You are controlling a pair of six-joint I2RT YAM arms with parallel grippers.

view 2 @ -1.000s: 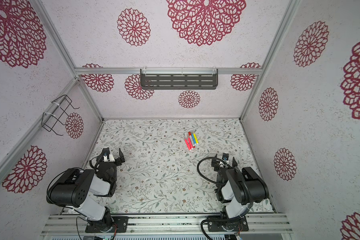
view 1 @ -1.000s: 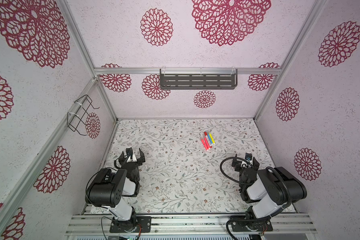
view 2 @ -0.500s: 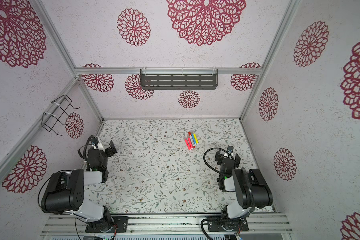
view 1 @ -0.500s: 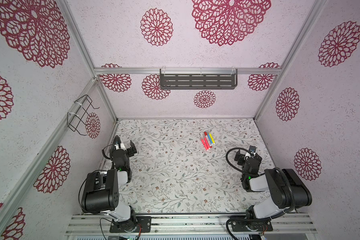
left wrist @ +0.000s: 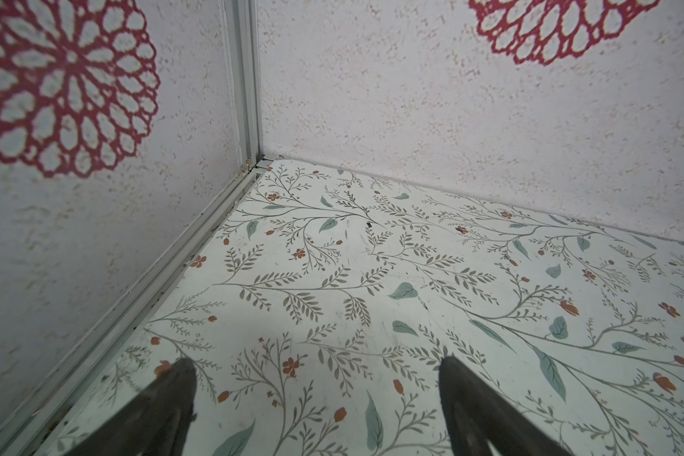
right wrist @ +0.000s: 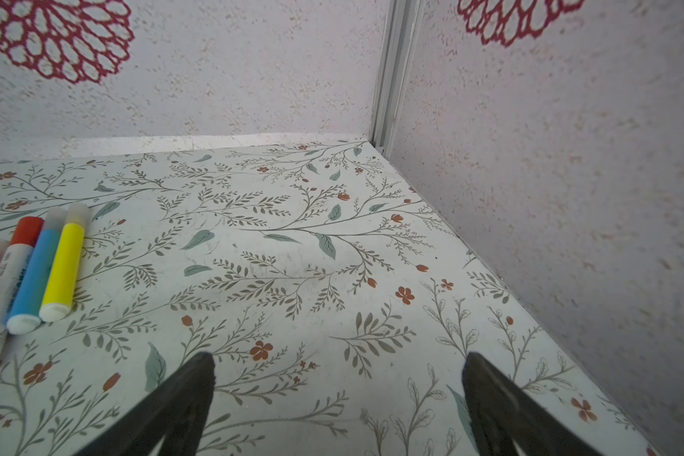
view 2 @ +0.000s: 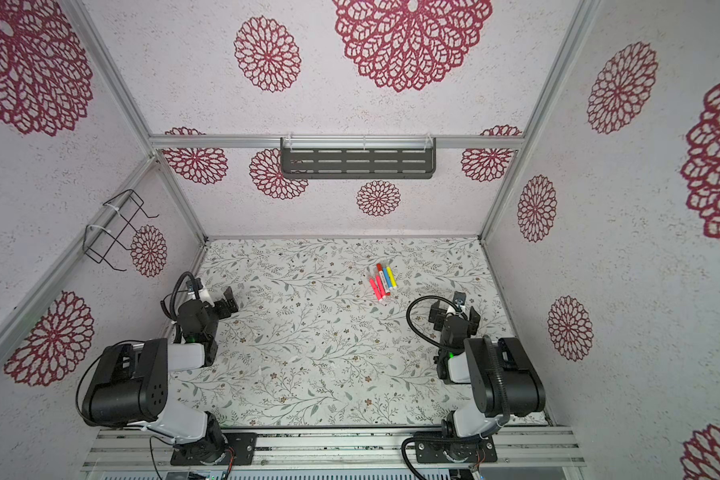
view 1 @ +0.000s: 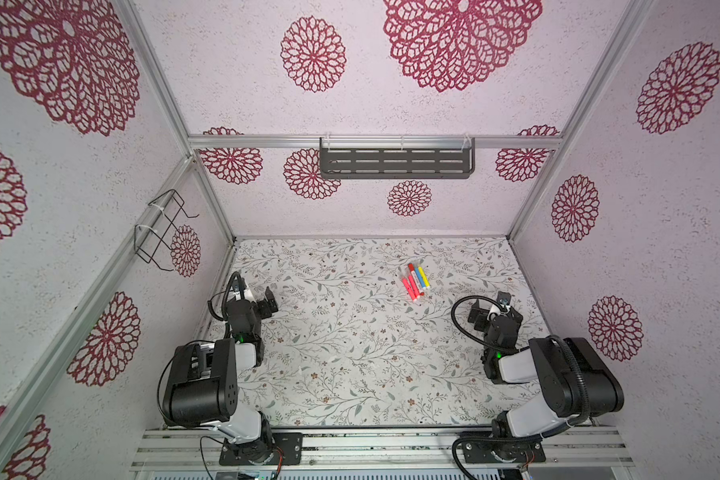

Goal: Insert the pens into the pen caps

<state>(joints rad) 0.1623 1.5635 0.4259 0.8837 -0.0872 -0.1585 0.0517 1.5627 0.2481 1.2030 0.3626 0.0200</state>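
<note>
Several pens lie side by side on the floral mat, right of centre toward the back. The right wrist view shows a yellow pen, a blue pen, a white pen and a pink one at the frame edge. Their far ends carry pen caps: clear on yellow, clear on blue, red on white. My right gripper stands open and empty, in front and right of them. My left gripper is open and empty near the left wall.
A dark slotted shelf hangs on the back wall and a wire rack on the left wall. Walls close the mat in on three sides. The arm bases stand at the front rail.
Both arms have lifted out of their folded pose and reached a little toward the back. The left gripper swung toward the left wall. The pens have not moved.
</note>
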